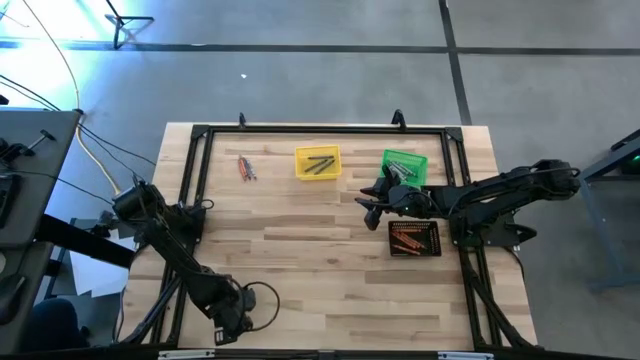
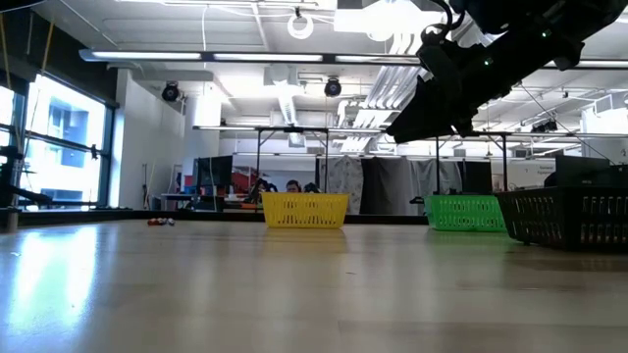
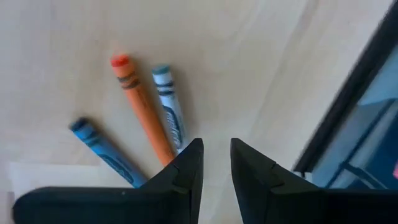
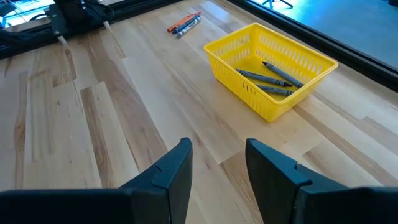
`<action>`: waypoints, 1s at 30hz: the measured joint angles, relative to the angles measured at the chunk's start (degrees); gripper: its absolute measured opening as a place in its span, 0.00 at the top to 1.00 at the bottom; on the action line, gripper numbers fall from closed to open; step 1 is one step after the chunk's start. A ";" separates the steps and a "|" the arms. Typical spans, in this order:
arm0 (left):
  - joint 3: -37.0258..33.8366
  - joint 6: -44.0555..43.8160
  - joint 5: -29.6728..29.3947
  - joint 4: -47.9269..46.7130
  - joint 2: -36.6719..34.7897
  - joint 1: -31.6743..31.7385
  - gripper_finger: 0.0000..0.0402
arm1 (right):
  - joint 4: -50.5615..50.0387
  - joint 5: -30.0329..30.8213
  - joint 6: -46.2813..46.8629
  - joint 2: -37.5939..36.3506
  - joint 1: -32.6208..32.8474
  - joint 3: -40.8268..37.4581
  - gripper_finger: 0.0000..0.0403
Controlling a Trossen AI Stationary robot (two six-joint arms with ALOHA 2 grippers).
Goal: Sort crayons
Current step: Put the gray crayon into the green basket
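- The right gripper hangs above the table between the yellow bin and the black bin, just beside the green bin. In the right wrist view its two dark fingers stand parted with bare wood showing between them; they hold nothing and touch nothing.
- In the low view that arm comes down from the top right and stays clear of the tabletop.
- The left gripper sits at the table's near edge, well apart from all three bins. Its fingers are parted only by a narrow gap, and nothing is clasped in it.
- Just beyond those left fingertips lie three crayons on the wood: an orange one, a blue-grey one just beside it, and a darker blue one a little apart. The orange one's end runs under the finger's edge; whether it touches I cannot tell.
- A small loose cluster of crayons, orange-red and grey, lies on the table near the far left corner, beside the yellow bin but apart from it.
- Grey crayons rest inside the yellow bin, lying across its floor.
- The black bin holds a row of orange-red crayons.
- The green bin's contents are partly hidden by the right arm.
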 joint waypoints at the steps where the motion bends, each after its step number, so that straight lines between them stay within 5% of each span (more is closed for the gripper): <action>1: 0.00 0.06 -0.67 -0.62 0.00 0.00 0.83 | 0.00 0.00 0.00 0.00 0.00 0.00 0.64; 17: -0.02 0.08 -8.71 -1.29 0.00 -0.02 0.83 | -0.02 0.02 -0.40 0.00 0.00 0.00 0.64; 30: -2.62 -2.24 -8.67 0.52 -0.07 -0.13 0.83 | -0.15 0.02 -0.42 0.00 0.00 0.00 0.64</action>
